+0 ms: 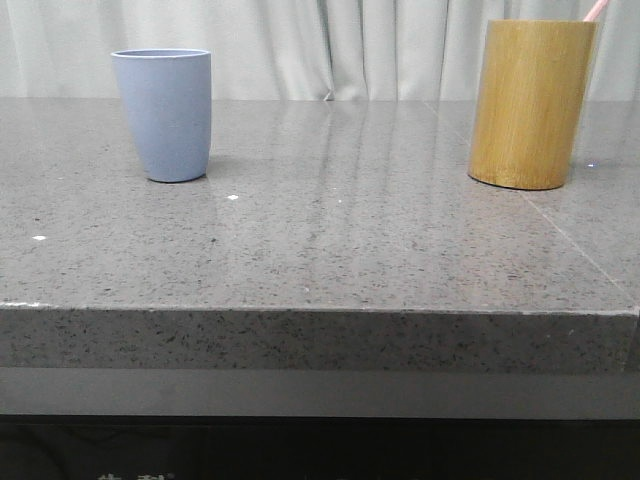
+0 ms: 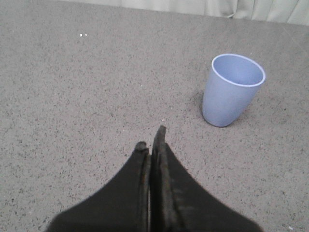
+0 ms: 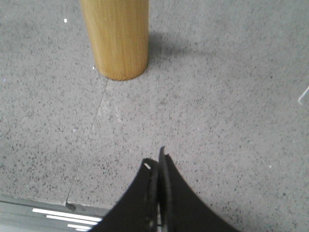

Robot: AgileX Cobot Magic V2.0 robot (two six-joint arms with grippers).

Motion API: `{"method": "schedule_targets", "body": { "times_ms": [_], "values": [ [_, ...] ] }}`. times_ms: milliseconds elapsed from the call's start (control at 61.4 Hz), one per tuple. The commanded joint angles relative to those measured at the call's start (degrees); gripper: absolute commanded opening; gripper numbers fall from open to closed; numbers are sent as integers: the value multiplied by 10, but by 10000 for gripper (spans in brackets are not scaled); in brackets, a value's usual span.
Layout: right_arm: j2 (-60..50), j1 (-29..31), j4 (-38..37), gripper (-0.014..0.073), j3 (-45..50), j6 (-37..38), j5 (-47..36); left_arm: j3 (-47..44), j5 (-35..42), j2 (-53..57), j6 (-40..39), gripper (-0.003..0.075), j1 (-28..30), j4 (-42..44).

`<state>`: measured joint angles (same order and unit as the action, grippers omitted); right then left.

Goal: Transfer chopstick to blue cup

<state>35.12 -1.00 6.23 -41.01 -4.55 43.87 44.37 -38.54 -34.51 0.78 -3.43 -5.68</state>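
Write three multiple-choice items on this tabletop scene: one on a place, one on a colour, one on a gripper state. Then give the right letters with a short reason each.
1. Where does the blue cup stand in the front view?
A. left side of the table
B. right side of the table
C. inside the bamboo holder

2. What colour is the chopstick tip above the bamboo holder?
A. green
B. pale pink
C. black

3. How is the left gripper?
A. shut on the cup
B. wide open
C. shut, holding nothing

Key: 1 A, the cup is at the left and the holder at the right. 2 B, the tip shows pink. 3 C, its fingers meet with the cup standing apart.
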Motion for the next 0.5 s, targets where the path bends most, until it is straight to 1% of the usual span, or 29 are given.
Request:
{"method": "schedule_targets", "body": {
  "times_ms": [0,49,114,147,163,195,212,261,310,342,407,489],
  "values": [
    [13,3,-4,-36,-20,-1,-27,15,42,-14,3,-13,1,-3],
    [16,3,-4,10,-20,-1,-25,15,42,-16,8,9,1,-3],
    [17,3,-4,137,-20,-1,-23,15,42,-19,19,99,1,-3],
    [17,3,-4,218,-20,-1,-23,15,43,-19,19,165,1,-3],
    [17,3,-4,269,-20,-1,-23,15,44,-19,19,211,1,-3],
    [17,3,-4,335,-20,-1,-23,15,44,-19,19,275,1,-3],
    [17,3,-4,380,-20,-1,-23,15,45,-19,19,323,1,-3],
    [17,3,-4,477,-20,-1,-23,15,46,-19,19,439,1,-3],
    [17,3,-4,523,-20,-1,-23,15,47,-19,19,501,1,-3],
    [17,3,-4,533,-20,-1,-23,15,47,-21,20,517,1,-3],
    [17,3,-4,529,-20,-1,-24,19,49,-29,27,513,0,-11],
    [17,3,-4,529,-20,-1,-26,33,46,-48,54,512,-11,-37]
  ]
}}
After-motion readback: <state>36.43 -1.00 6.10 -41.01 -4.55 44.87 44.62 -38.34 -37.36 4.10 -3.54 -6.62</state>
